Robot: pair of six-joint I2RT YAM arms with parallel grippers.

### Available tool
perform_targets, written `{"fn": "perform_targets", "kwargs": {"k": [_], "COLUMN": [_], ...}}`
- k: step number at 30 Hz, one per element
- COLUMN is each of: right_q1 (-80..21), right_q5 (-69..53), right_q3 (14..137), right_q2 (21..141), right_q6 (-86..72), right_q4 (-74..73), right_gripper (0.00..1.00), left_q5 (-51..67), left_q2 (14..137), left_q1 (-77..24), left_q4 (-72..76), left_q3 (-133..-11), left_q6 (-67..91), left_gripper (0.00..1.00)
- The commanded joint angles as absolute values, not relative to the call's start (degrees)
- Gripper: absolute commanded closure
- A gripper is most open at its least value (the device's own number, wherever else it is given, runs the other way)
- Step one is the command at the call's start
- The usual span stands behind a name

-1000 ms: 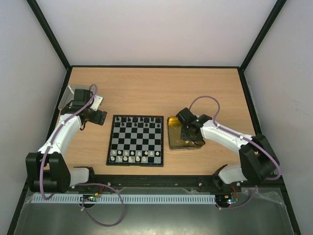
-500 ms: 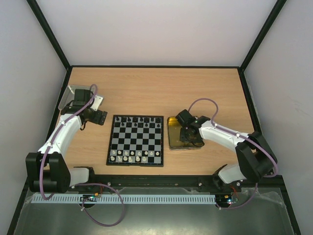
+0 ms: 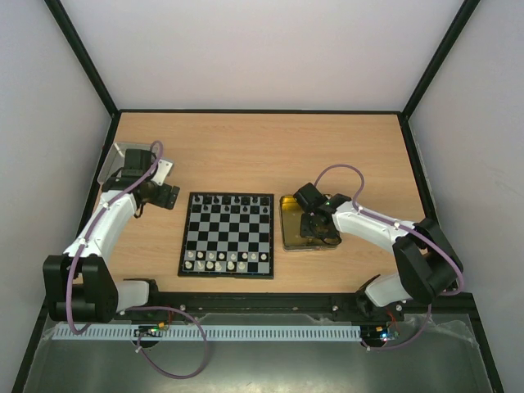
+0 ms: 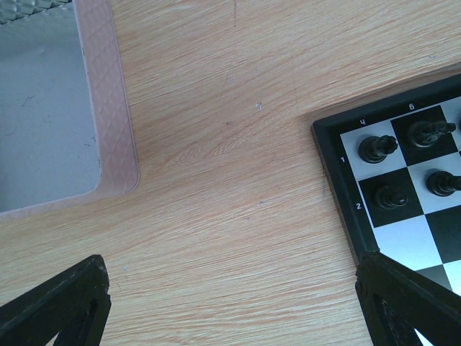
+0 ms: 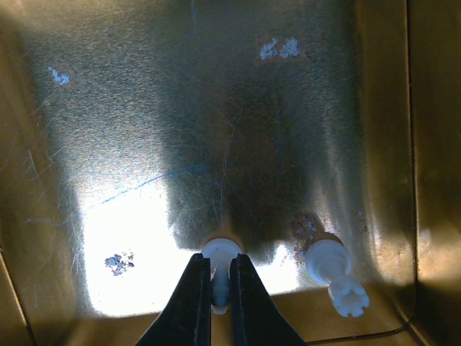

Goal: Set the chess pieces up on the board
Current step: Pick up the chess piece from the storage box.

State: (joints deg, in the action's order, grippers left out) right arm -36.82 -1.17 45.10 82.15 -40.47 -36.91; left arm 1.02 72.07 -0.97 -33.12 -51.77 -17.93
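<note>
From above, the board (image 3: 227, 235) lies square on the wooden surface (image 3: 262, 147) between the two claws. Black chess pieces (image 3: 229, 200) line its far edge and white ones line its near edge. The right claw (image 3: 314, 231) is down inside the gold tin tray (image 3: 288, 237); from here I cannot tell whether it holds anything. The left claw (image 3: 170, 196) hangs just beside the board's far left corner, with a silver-grey lid (image 3: 115, 164) behind it.

The left wrist view shows that claw's fingers wide apart and holding nothing. Ahead to their right is the board's corner with four black pieces standing upright. Ahead to their left is the lid's rounded corner.

Only the right wrist view shows the right claw clamped on a small white piece (image 5: 220, 254). Its long axis runs along the fingers, with the round base pointing forward past the tips. Just right of the claw, and apart from it, a white rook (image 5: 335, 275) stands upright on the scratched tray floor. Its base points down and its notched crown points up.
</note>
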Motion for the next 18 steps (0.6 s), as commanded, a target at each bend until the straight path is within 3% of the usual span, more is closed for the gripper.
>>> {"fn": "perform_targets", "kwargs": {"k": [1,11,18], "right_q1": [-36.7,-37.8,-48.7], "right_q5": [-0.3,4.9,7.1], "right_q3": [44.3,52.8,61.5], "right_q2": [81.8,79.5,81.0], "right_q6": [-40.6,-39.5,-44.4], "right_q4": [-37.2,-44.7,-49.6], "right_gripper": [0.98,0.98,0.98], "left_q5": [1.0,0.8,1.0], "left_q2": [71.8,71.9,72.3], "left_q1": [-1.2,-1.2,-1.2], "left_q4": [-33.7,-33.2,-32.7], "left_q3": [-52.8,-52.3,-52.1], "left_q6": [-17.7,-17.6,-17.1], "left_gripper": [0.06,0.07,0.06]}}
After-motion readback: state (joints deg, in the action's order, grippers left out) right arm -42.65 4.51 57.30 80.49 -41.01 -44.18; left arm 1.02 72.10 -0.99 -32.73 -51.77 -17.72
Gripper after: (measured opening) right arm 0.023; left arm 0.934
